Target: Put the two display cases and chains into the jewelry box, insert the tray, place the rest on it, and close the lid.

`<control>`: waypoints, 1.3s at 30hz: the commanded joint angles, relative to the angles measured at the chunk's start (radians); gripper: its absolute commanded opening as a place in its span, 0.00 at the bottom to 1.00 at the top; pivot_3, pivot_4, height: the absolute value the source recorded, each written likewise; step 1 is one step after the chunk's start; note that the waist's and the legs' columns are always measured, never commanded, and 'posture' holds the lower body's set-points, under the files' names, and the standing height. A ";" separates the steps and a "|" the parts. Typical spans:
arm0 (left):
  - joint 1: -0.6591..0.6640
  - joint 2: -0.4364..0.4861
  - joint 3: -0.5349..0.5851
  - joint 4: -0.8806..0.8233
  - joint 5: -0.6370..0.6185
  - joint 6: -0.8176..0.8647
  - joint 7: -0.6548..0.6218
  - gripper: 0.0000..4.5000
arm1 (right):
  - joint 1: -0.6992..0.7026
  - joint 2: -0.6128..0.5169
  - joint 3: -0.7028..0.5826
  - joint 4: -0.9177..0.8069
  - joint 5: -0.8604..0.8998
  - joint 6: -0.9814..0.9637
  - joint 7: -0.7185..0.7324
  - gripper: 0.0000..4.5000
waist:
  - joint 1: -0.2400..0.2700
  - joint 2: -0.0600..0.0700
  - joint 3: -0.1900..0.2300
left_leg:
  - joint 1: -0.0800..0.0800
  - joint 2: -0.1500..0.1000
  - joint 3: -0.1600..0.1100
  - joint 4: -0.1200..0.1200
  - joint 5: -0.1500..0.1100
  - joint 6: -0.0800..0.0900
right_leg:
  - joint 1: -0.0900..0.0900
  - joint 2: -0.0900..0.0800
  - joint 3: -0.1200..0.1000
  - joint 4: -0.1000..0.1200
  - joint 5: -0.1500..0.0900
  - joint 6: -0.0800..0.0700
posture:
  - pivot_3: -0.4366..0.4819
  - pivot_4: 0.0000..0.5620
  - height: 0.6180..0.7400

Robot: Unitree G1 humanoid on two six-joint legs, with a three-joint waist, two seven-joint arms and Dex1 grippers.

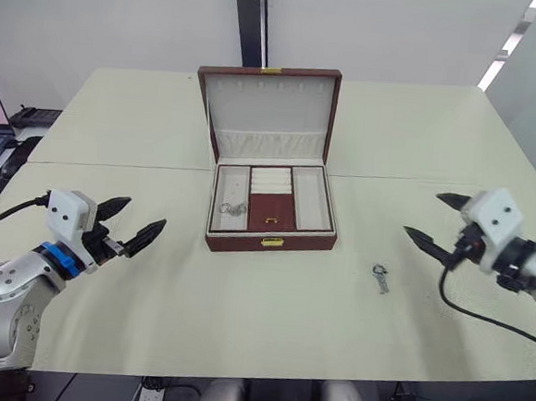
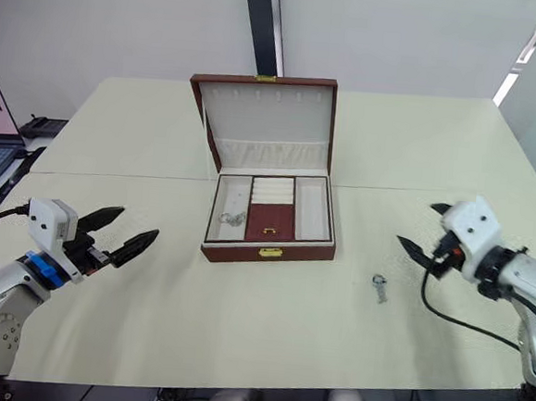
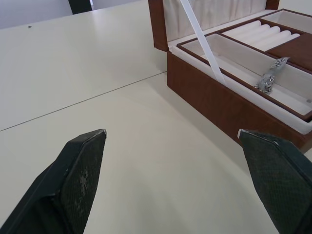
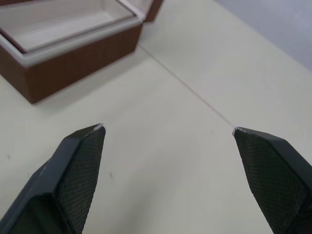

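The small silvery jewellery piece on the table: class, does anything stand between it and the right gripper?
Nothing visible does. The small silvery jewellery piece lies alone on the cream table, right of the reddish-brown wooden jewelry box. The right gripper hovers open to its right, with bare tabletop between them.

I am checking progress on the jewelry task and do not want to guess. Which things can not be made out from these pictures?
- Under the tray in the jewelry box: the tray covers it, so the cases and chains cannot be confirmed.
- Silvery piece on the table, head views: too small to identify.
- Silvery pieces in the tray's left compartment: the count is unclear, they lie bunched.
- Lid, left wrist view: cut off by the edge.
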 commanded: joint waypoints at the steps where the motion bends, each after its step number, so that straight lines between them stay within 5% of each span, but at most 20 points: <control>1: -0.012 0.014 0.042 0.057 -0.001 -0.029 -0.017 1.00 | 0.100 -0.001 -0.102 -0.005 0.028 -0.065 0.011 0.99 | 0.001 0.000 0.000 | 0.000 0.000 0.000 0.000 0.000 0.000 | 0.000 0.000 0.000 0.000 0.000 0.000 | 0.48 0.27 1.00; 8: 0.011 0.031 0.053 0.182 0.045 -0.083 -0.044 1.00 | 0.283 0.045 -0.132 0.024 0.013 -0.159 -0.030 0.99 | 0.001 0.000 0.000 | 0.001 0.000 0.000 0.000 0.000 0.000 | 0.001 0.000 0.000 0.000 0.000 0.000 | 0.48 0.27 1.00; 17: 0.026 0.039 0.059 0.204 0.045 -0.102 -0.084 1.00 | 0.297 0.034 -0.132 0.022 0.064 -0.139 -0.037 0.99 | 0.002 0.000 0.000 | 0.001 0.000 -0.001 0.000 0.000 0.000 | 0.001 0.000 0.000 0.000 0.000 0.000 | 0.48 0.27 1.00; 31: 0.074 0.147 -0.043 -0.252 -0.114 0.148 -0.265 1.00 | 0.307 0.026 -0.139 -0.006 0.112 -0.131 -0.030 0.99 | 0.002 0.000 0.000 | 0.001 0.000 -0.001 0.001 0.000 0.000 | 0.002 0.000 0.000 0.000 0.000 0.000 | 0.48 0.27 1.00; 39: -0.014 0.090 -0.178 -0.477 -0.253 0.096 -0.435 1.00 | 0.370 0.045 -0.154 -0.151 0.190 -0.035 -0.054 0.99 | 0.004 0.000 0.000 | 0.001 0.000 0.000 0.001 0.000 0.000 | 0.003 0.000 0.000 0.000 0.000 0.000 | 0.48 0.27 1.00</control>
